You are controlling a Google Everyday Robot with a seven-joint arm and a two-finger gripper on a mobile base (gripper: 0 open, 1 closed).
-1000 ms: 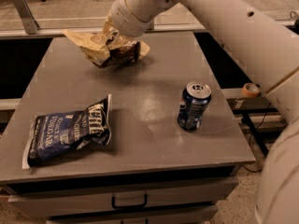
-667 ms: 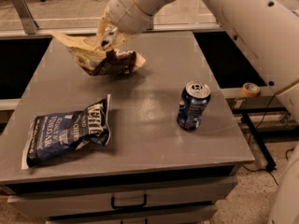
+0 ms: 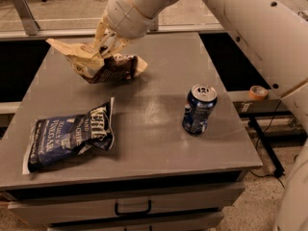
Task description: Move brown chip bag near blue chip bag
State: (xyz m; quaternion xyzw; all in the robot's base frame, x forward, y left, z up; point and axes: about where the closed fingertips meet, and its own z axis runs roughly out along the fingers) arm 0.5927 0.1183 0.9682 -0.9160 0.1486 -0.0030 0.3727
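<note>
The brown chip bag (image 3: 103,65) is tan and dark brown, crumpled, and held just above the grey table (image 3: 159,105) at its back left. My gripper (image 3: 102,49) is shut on the bag's upper part, reaching down from the white arm (image 3: 144,4) at the top. The blue chip bag (image 3: 70,136) lies flat at the table's front left, a short gap below and left of the brown bag.
A blue soda can (image 3: 198,109) stands upright at the table's right side. A drawer handle (image 3: 133,209) shows under the front edge. The white arm's large links fill the upper right. An orange tape roll (image 3: 258,92) sits beyond the right edge.
My gripper has carried the brown chip bag forward and to the left across the table, closer to the blue chip bag. The can and blue bag have not moved.
</note>
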